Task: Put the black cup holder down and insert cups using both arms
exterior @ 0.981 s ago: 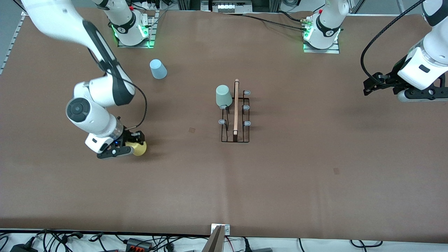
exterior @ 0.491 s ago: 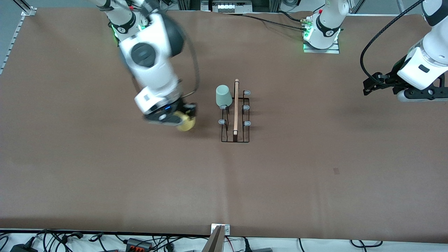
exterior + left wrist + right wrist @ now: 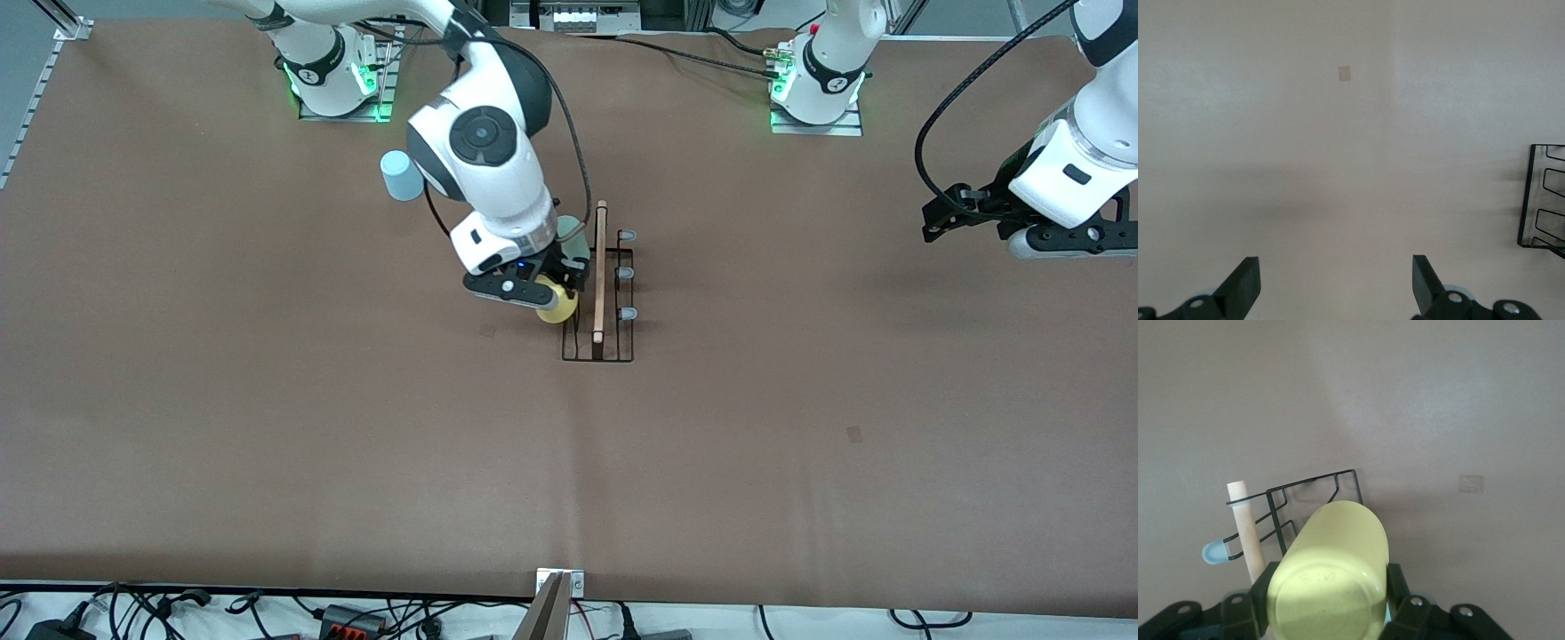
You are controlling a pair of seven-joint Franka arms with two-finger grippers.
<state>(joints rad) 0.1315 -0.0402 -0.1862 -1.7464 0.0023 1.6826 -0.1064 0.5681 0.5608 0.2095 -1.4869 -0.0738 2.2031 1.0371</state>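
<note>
Holder: I see the black wire holder [image 3: 597, 307] standing on the table's middle, its wooden rod [image 3: 600, 271] on top, pale-tipped prongs on both sides.
Yellow cup [image 3: 558, 303]: I have it clamped in the right gripper [image 3: 540, 289], over the holder's prong row on the right arm's side; its base faces the wrist camera [image 3: 1338, 580].
Green cup [image 3: 573, 238]: mostly hidden under the right arm; I make it out at the holder's end farthest from the front camera.
Blue cup [image 3: 402, 175]: on the table toward the right arm's end, well apart from the holder.
</note>
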